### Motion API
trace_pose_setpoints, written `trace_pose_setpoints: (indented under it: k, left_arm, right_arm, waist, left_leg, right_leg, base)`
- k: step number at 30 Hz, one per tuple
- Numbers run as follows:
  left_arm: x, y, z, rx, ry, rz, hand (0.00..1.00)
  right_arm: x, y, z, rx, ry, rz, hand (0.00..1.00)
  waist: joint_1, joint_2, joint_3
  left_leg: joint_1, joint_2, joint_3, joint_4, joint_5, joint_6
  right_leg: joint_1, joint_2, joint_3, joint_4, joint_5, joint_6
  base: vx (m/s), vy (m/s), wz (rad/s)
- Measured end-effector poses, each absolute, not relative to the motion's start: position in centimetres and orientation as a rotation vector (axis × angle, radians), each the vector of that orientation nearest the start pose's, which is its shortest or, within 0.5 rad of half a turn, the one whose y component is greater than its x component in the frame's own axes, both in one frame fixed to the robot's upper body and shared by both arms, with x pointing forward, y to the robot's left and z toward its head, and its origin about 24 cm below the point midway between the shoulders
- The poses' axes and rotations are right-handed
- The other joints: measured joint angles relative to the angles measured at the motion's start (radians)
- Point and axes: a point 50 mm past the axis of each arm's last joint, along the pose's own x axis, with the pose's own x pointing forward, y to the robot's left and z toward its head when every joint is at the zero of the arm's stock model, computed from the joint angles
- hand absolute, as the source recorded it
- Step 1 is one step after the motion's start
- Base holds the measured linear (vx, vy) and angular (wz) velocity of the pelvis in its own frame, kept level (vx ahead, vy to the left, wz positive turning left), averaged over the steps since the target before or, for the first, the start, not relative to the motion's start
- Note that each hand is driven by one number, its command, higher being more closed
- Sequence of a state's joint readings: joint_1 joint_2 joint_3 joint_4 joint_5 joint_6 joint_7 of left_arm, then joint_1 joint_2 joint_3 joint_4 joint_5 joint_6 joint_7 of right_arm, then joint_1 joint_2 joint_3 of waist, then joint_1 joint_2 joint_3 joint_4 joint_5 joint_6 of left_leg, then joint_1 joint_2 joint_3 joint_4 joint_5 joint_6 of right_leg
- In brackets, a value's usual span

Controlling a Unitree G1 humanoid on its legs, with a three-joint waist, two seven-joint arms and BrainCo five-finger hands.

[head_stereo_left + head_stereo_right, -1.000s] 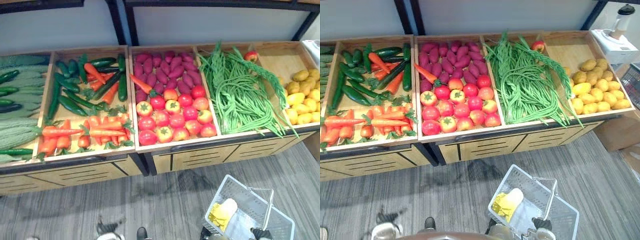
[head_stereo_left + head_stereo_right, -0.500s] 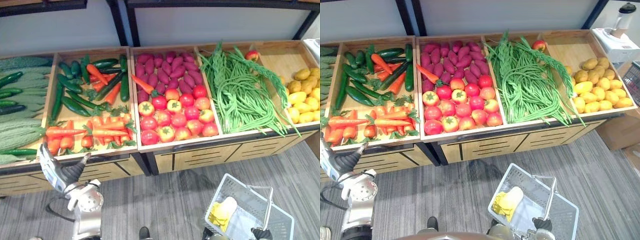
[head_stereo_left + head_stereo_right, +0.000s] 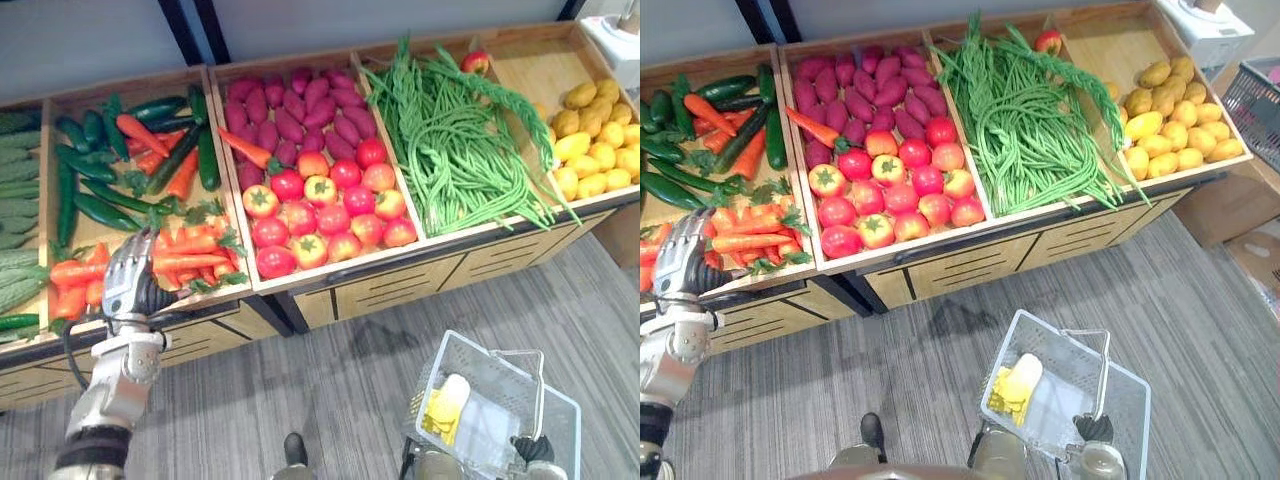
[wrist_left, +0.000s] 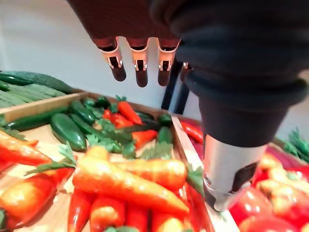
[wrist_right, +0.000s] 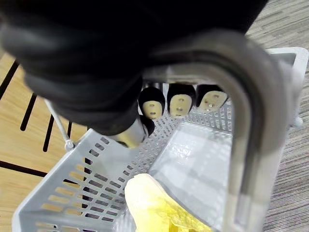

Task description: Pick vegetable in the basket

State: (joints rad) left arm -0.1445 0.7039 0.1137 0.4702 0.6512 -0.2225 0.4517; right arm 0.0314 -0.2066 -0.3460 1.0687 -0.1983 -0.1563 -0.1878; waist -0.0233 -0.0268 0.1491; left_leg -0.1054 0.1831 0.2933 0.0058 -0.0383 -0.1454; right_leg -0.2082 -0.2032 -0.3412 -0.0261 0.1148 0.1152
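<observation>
Orange carrots [image 3: 190, 256] lie in a heap at the front of the wooden crate [image 3: 215, 128], below dark green cucumbers [image 3: 100, 210]. My left hand [image 3: 128, 282] hovers open over the front left of that heap; its straight fingers [image 4: 140, 72] hang above the carrots [image 4: 125, 181] without touching them. The pale plastic basket [image 3: 428, 385] hangs low at the right, holding a yellow item [image 3: 443, 407]. My right hand [image 3: 527, 449] is shut on the basket's handle [image 5: 241, 111], fingers [image 5: 181, 104] curled under it.
To the right lie purple sweet potatoes [image 3: 300, 100], tomatoes [image 3: 320, 215], long green beans [image 3: 450, 140] and yellow potatoes [image 3: 595, 145]. Bitter gourds [image 3: 15, 275] fill the far-left crate. Wooden drawer fronts [image 3: 400, 290] face the grey floor. A cardboard box [image 3: 1230, 210] stands at right.
My left arm has come up from below and the hand now hangs over the carrots. The camera has shifted. The right hand still holds the basket.
</observation>
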Motion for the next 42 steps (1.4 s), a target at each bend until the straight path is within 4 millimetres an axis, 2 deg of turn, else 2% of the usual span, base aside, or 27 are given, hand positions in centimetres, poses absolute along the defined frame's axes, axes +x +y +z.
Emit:
trace_pose_setpoints:
  k: [5, 8, 11, 14, 18, 25, 30, 35, 39, 42]
  left_arm:
    - [27.6, 32.7, 9.6, 1.391, -0.125, 0.319, 0.0]
    - [28.5, 32.7, 10.7, 1.439, -0.123, 0.28, 0.0]
    - [29.0, 33.1, 10.9, 1.447, -0.084, 0.276, 0.0]
    - [29.1, 33.6, 10.8, 1.448, -0.045, 0.295, 0.0]
    - [29.7, 34.3, 11.6, 1.443, -0.022, 0.353, 0.0]
    - [30.1, 35.4, 12.9, 1.422, -0.002, 0.449, 0.0]
    - [30.0, 35.9, 13.2, 1.43, 0.012, 0.47, 0.0]
    - [30.1, 35.8, 13.8, 1.423, -0.01, 0.487, 0.0]
    - [30.3, 35.8, 14.8, 1.409, -0.044, 0.516, 0.0]
    - [30.6, 35.5, 15.6, 1.406, -0.084, 0.53, 0.0]
  right_arm:
    - [12.1, -28.2, -12.9, -0.299, 0.893, -0.478, 1.0]
    - [12.7, -28.2, -12.6, -0.3, 0.872, -0.476, 1.0]
    - [13.4, -28.2, -12.3, -0.299, 0.847, -0.469, 1.0]
    - [13.6, -28.1, -12.2, -0.295, 0.843, -0.458, 1.0]
    - [13.8, -28.2, -12.0, -0.294, 0.831, -0.46, 1.0]
    - [14.3, -28.3, -11.7, -0.299, 0.805, -0.46, 1.0]
    - [14.3, -28.3, -11.7, -0.298, 0.803, -0.46, 1.0]
    - [14.5, -28.3, -11.6, -0.298, 0.801, -0.46, 1.0]
    - [15.3, -28.2, -11.3, -0.295, 0.78, -0.454, 1.0]
    - [16.1, -28.0, -11.0, -0.294, 0.759, -0.449, 1.0]
  waist:
    - [0.001, 0.002, 0.033]
    - [0.002, 0.0, 0.051]
    - [0.003, -0.001, 0.07]
    - [0.005, -0.001, 0.079]
    - [0.024, -0.002, 0.1]
    - [0.028, -0.004, 0.143]
    - [0.028, -0.005, 0.147]
    - [0.027, -0.009, 0.15]
    - [0.028, -0.025, 0.183]
    - [0.028, -0.032, 0.197]
  left_leg:
    - [-0.001, -0.003, -0.001, -0.002, 0.0, 0.0]
    - [-0.017, -0.008, -0.003, -0.001, 0.0, 0.0]
    - [-0.023, -0.013, -0.002, 0.001, -0.001, 0.001]
    - [-0.029, -0.014, -0.001, 0.006, -0.005, 0.004]
    - [-0.055, -0.013, 0.0, 0.033, -0.014, 0.007]
    - [-0.073, -0.011, -0.003, 0.057, -0.023, 0.012]
    - [-0.104, -0.012, -0.005, 0.075, -0.027, 0.013]
    - [-0.131, -0.011, -0.01, 0.086, -0.028, 0.011]
    - [-0.147, -0.007, -0.01, 0.097, -0.028, 0.011]
    - [-0.17, 0.002, -0.008, 0.104, -0.028, 0.011]
  right_leg:
    - [0.001, -0.001, 0.001, -0.006, 0.003, 0.001]
    - [-0.011, -0.006, 0.001, -0.006, 0.003, 0.002]
    - [-0.016, -0.012, 0.002, -0.006, 0.004, 0.003]
    - [-0.02, -0.014, 0.007, -0.006, 0.004, 0.003]
    - [-0.039, -0.017, 0.017, -0.004, 0.011, 0.001]
    - [-0.052, -0.021, 0.021, 0.009, 0.012, 0.001]
    - [-0.076, -0.025, 0.024, 0.012, 0.017, -0.001]
    - [-0.097, -0.024, 0.027, 0.012, 0.018, 0.0]
    - [-0.11, -0.02, 0.053, 0.011, 0.022, 0.0]
    - [-0.132, -0.009, 0.078, 0.004, 0.05, -0.01]
  base:
    - [0.01, -0.007, 0.0]
    - [0.01, -0.001, 0.06]
    - [0.0, 0.0, 0.01]
    - [0.0, 0.0, 0.0]
    - [-0.01, -0.01, -0.04]
    - [-0.02, -0.004, 0.01]
    - [-0.04, 0.001, 0.01]
    - [-0.01, -0.002, 0.01]
    - [-0.02, -0.005, -0.02]
    - [-0.04, -0.003, -0.05]
